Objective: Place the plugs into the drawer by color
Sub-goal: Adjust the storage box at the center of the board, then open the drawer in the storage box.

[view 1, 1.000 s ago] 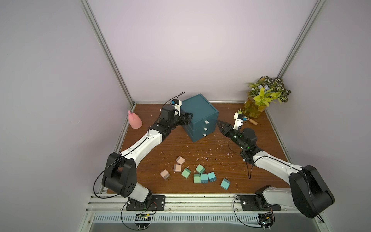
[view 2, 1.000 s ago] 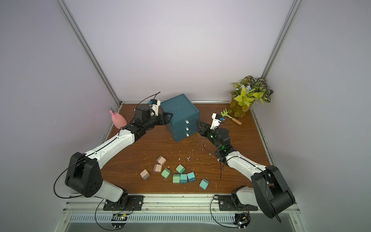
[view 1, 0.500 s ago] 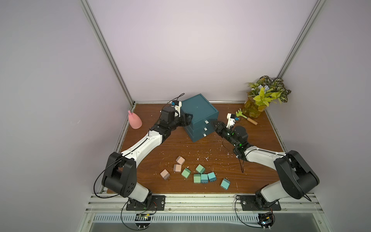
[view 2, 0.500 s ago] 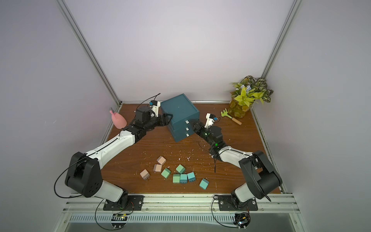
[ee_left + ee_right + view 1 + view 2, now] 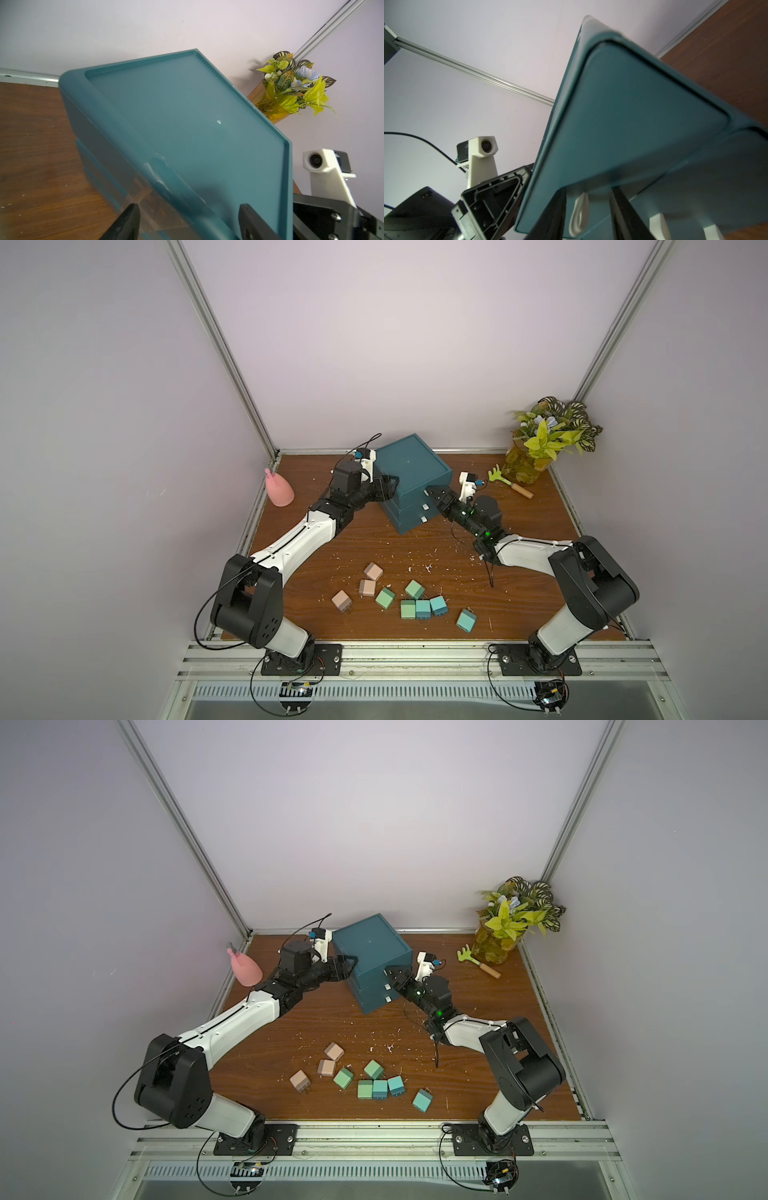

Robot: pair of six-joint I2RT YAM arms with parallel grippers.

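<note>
Right gripper (image 5: 587, 191) straddles smooth, seemingly looped tab (image 5: 579, 214) of plastic drawer (image 5: 643, 104).

White arm links (image 5: 297, 541), black joints (image 5: 245, 605), black cables (image 5: 195, 624)

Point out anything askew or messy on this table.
The cabinet sits turned at an angle to the table edges, and white flecks litter the wood between it and the plugs. Nothing looks damaged.

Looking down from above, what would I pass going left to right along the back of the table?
Pink spray bottle → dark teal drawer cabinet → small green rake → potted plant.
</note>
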